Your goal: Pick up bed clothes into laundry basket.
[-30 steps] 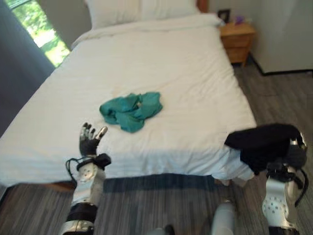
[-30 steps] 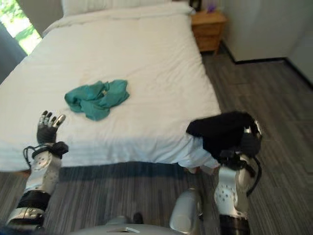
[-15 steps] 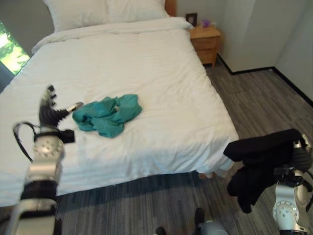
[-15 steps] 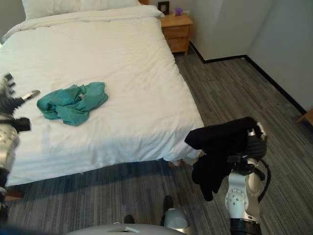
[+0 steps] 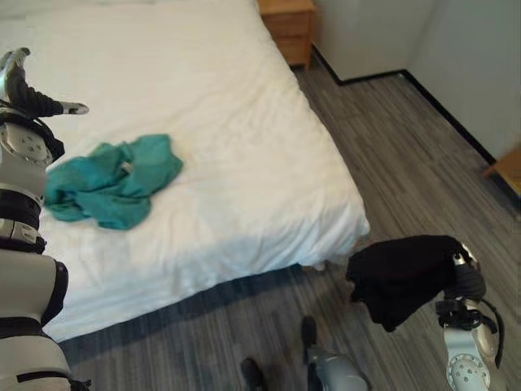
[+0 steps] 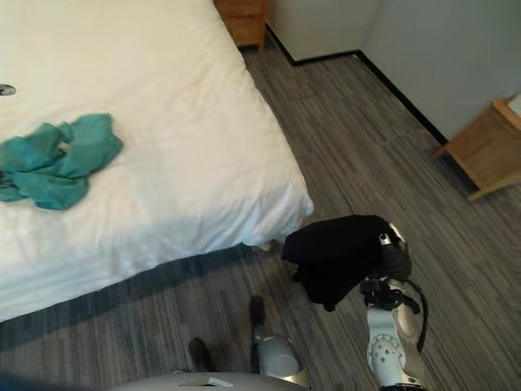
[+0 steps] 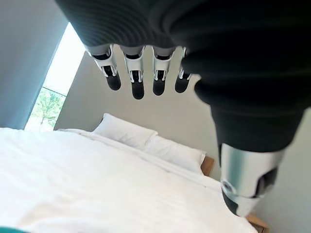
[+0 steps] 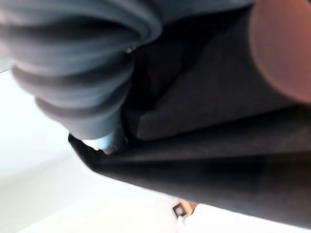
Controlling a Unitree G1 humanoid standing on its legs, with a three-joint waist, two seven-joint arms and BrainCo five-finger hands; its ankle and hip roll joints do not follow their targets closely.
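Observation:
A crumpled teal garment [image 5: 106, 183] lies on the white bed [image 5: 244, 122], near the middle of its width. My left hand [image 5: 24, 85] is raised above the bed just beyond the teal garment, open with straight fingers [image 7: 138, 73] and holding nothing. Down at the right, over the floor and clear of the bed's corner, my right hand [image 5: 466, 281] is shut on a black garment [image 5: 403, 273]. That garment hangs bunched from the hand toward the left. Up close, the black garment [image 8: 209, 145] covers most of the hand's fingers.
A wooden nightstand [image 5: 286, 20] stands beyond the bed's far right corner. Another wooden piece of furniture [image 6: 484, 147] stands at the right by the wall. Grey plank floor [image 6: 358, 138] runs between the bed and the wall. Two pillows [image 7: 146, 141] lie at the head of the bed.
The camera has swung right and down. My left hand rose from the bed's front edge to above the teal garment. The right hand kept the black garment, which now hangs away from the bed's corner.

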